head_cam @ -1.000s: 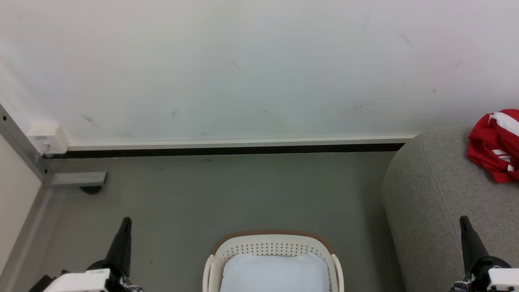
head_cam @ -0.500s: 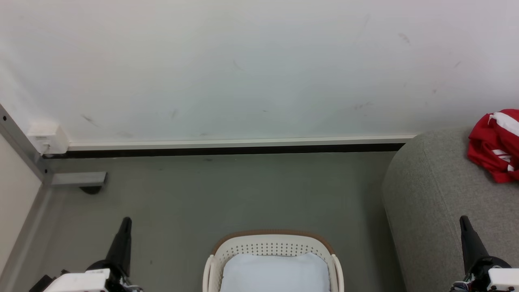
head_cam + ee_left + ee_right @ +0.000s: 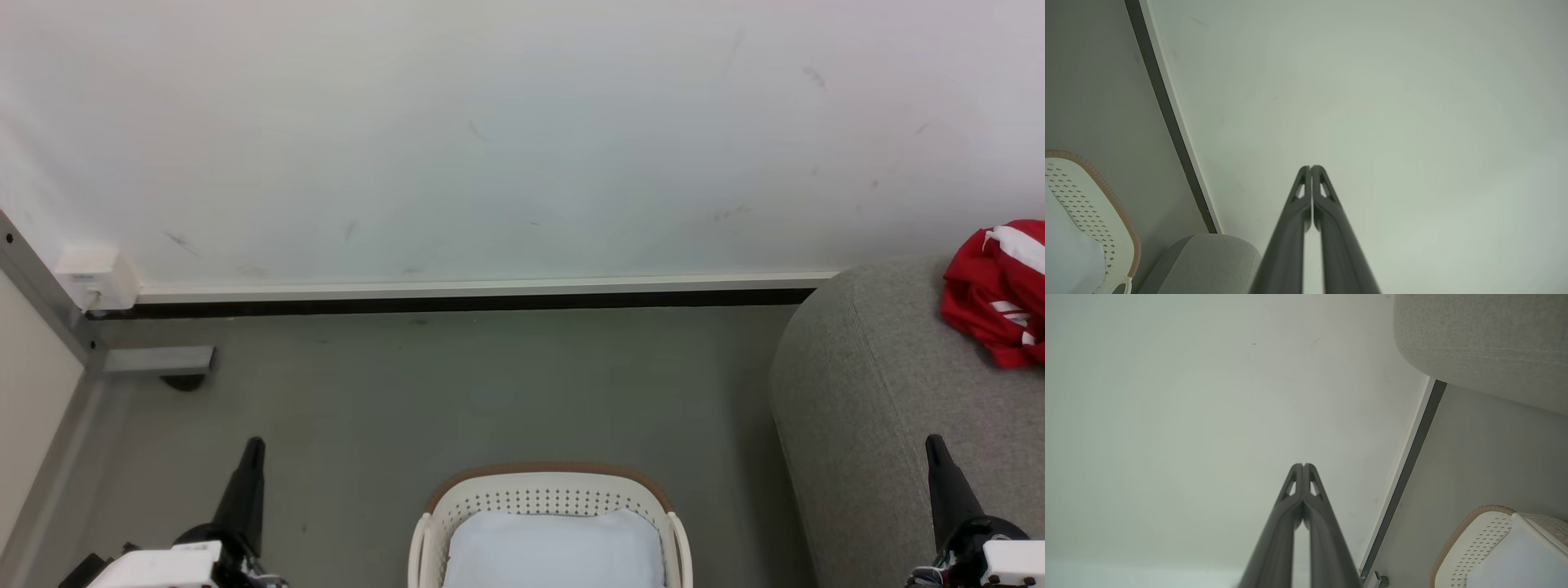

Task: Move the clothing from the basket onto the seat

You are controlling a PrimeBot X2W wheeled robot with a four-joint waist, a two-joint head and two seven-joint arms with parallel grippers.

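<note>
Left fingers (image 3: 1288, 232) and right fingers (image 3: 1278, 531) are clenched empty. Between them sits the basket (image 3: 555, 494); clothing (image 3: 988, 302) tops the seat (image 3: 865, 392).

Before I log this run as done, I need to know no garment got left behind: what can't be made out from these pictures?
Head view: the near half of the basket is cut off by the bottom edge.
Head and wrist views: the pale cloth covers the basket's inside, hiding anything beneath.
Head view: the clothing on the seat is cut by the right edge; one garment or two, cannot tell.
</note>
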